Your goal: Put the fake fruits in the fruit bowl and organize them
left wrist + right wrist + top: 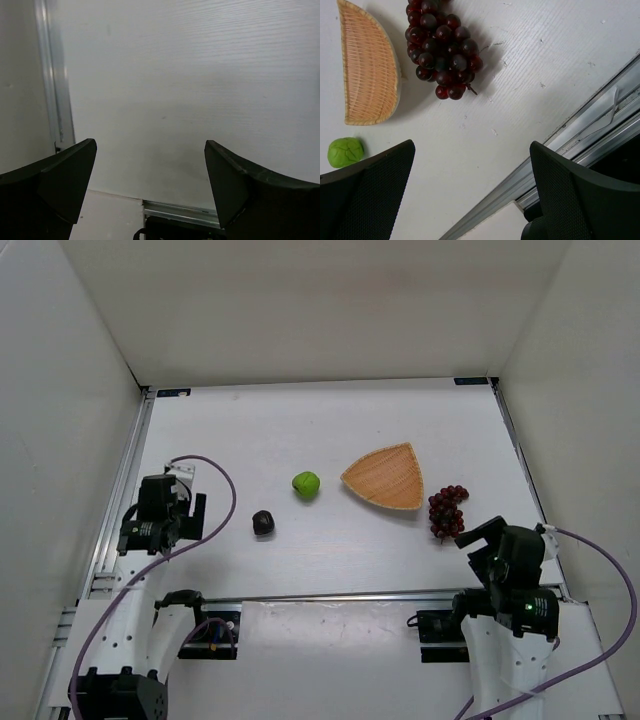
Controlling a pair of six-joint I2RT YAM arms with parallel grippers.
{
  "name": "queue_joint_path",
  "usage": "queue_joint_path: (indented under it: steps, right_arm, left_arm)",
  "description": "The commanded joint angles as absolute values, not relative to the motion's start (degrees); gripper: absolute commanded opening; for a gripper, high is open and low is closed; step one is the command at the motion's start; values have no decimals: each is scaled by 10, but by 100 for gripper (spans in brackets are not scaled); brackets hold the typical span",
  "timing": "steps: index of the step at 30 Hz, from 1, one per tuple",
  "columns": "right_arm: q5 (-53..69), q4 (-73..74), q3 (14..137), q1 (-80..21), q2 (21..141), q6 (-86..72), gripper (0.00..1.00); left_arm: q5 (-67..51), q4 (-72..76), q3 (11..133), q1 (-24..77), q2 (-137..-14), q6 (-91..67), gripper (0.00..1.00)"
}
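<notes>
The tan woven fruit bowl (388,476) lies empty right of centre; it also shows in the right wrist view (367,65). The green round fruit (306,484) sits left of the bowl and shows in the right wrist view (346,151). The dark purple-black fruit (263,522) lies nearer and further left. The dark red grapes (446,510) lie just right of the bowl, also in the right wrist view (442,47). My right gripper (483,537) is open and empty, just near of the grapes. My left gripper (190,512) is open and empty at the left, apart from all fruits.
White walls enclose the table on three sides. An aluminium rail (330,595) runs along the near edge and another down the left side (125,480). Purple cables (225,495) loop from both arms.
</notes>
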State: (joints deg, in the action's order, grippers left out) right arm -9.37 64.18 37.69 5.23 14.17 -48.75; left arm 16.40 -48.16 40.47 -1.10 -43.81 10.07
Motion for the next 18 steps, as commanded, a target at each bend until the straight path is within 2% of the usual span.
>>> queue_joint_path:
  steps: [1, 3, 9, 14, 18]
  right_arm:
    - [-89, 636, 378, 53, 169, -456, 100]
    - [-62, 605, 378, 53, 195, -428, 100]
    - [11, 524, 372, 53, 302, -395, 100]
    - [22, 502, 372, 53, 335, -395, 100]
    - [28, 494, 366, 53, 335, -395, 100]
  left_arm:
    - [10, -517, 457, 5, -438, 184, 100]
    - [-52, -549, 505, 34, -468, 205, 100]
    - [-32, -606, 645, 190, -712, 181, 100]
    - [-56, -608, 726, 238, -877, 153, 100]
    - [-104, -614, 754, 259, -944, 145, 100]
